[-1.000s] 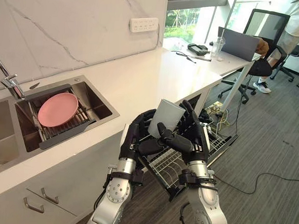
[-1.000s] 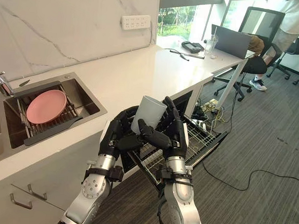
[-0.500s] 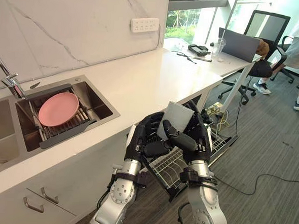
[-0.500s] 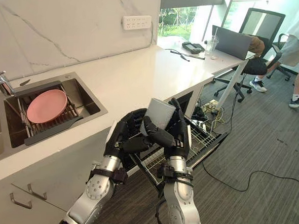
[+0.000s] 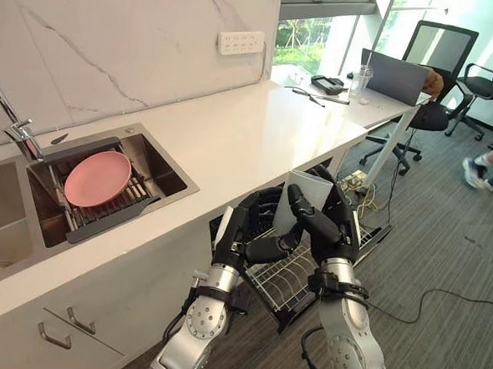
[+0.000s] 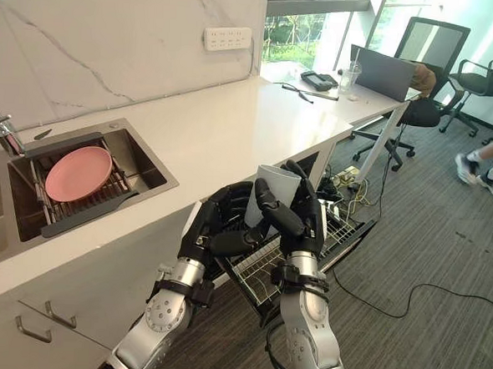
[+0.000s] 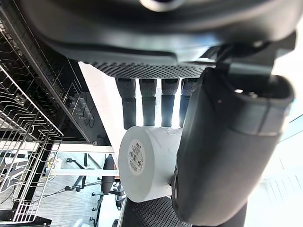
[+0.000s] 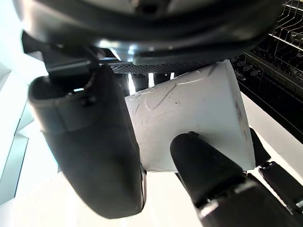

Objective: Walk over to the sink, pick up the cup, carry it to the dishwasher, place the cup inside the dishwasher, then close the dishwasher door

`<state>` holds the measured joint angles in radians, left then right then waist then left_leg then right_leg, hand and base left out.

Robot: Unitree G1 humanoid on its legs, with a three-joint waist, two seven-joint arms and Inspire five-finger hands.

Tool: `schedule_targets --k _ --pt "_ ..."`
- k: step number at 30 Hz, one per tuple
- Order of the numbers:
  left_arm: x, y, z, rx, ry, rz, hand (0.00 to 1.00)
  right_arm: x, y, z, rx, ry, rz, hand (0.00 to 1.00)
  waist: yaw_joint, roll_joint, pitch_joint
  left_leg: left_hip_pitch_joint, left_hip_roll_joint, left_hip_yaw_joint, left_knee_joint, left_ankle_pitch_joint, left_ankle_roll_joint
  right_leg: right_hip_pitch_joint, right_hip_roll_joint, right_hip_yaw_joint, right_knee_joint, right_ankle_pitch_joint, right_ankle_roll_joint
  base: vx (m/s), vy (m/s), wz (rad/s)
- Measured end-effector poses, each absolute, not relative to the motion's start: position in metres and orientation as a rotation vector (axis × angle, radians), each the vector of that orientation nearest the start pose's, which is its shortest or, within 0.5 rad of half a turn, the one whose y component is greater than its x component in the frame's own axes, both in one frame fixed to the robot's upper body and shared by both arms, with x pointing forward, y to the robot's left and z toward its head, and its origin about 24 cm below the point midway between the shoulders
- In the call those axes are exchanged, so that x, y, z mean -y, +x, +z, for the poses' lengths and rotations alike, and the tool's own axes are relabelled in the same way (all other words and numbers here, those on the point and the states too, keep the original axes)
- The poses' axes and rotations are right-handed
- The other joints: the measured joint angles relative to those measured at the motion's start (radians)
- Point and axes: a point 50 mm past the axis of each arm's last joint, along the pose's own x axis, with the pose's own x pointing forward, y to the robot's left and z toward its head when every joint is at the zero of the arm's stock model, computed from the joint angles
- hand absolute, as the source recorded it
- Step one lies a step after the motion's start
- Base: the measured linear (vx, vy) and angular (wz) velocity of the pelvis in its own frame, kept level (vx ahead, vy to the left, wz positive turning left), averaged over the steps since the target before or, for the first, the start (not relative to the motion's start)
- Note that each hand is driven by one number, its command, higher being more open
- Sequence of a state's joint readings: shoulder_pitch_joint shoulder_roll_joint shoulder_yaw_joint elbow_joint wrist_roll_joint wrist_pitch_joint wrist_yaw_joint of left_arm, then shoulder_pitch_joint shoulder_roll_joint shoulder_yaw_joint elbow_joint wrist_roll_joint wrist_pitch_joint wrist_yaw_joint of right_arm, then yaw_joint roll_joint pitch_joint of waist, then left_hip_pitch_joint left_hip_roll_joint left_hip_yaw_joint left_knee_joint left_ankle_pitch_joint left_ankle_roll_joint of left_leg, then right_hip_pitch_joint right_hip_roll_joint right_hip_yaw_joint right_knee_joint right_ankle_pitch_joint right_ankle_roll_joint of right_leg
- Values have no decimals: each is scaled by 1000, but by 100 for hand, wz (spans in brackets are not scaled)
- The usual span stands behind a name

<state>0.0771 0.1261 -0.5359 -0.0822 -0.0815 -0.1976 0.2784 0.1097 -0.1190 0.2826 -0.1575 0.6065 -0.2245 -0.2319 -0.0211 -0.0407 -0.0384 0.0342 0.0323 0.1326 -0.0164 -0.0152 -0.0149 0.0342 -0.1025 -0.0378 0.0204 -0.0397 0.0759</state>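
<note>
Left robot hand [image 5: 245, 232] and right robot hand [image 5: 334, 227] clasp white cup [image 5: 306, 190]; label [image 7: 135, 158] unreadable.

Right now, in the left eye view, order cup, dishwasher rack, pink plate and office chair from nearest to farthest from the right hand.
1. The cup, gripped in the right hand.
2. The dishwasher rack, just below it.
3. The pink plate, in the sink, far left.
4. The office chair, far back right.
</note>
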Motion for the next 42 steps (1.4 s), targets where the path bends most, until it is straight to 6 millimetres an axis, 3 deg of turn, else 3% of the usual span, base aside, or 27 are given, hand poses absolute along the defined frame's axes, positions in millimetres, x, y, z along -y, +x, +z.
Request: schedule_targets --k 4,5,15,22,26,34,42 --pt "-62 211 50 136 -69 -241 30 127 226 60 108 563 -17 30 0 0 0 -1 -1 -4 -2 3 0 0 -1 -4 1 0 0 0 0 2" --pt "-62 211 50 136 -69 -241 90 127 226 60 108 563 -17 30 0 0 0 -1 -1 -4 -3 4 0 0 -1 -5 1 0 0 0 0 0" --pt "-53 209 54 148 -90 -298 90 127 228 63 132 587 -11 30 1 0 0 5 -1 -4 -15 10 0 -1 0 -5 2 0 0 0 0 0" --pt "-68 213 73 228 -132 -249 90 134 232 68 182 569 -62 30 3 -1 1 15 -1 -4 -22 11 1 6 0 -6 1 0 0 0 0 0" --pt "-81 215 72 216 -177 -196 90 143 233 69 199 553 -106 30 2 -2 1 21 -1 -4 -31 15 0 9 0 -6 0 0 0 0 0 0" --pt "-96 205 50 96 -285 -164 90 158 233 69 222 532 -171 30 3 -5 8 27 -1 -5 -51 23 0 9 1 -9 -4 0 1 0 0 0" --pt "-98 189 -2 -142 -260 -187 90 172 226 63 207 475 -224 30 2 -3 34 27 -1 -5 -51 23 0 8 1 -9 -5 -1 1 0 0 0"
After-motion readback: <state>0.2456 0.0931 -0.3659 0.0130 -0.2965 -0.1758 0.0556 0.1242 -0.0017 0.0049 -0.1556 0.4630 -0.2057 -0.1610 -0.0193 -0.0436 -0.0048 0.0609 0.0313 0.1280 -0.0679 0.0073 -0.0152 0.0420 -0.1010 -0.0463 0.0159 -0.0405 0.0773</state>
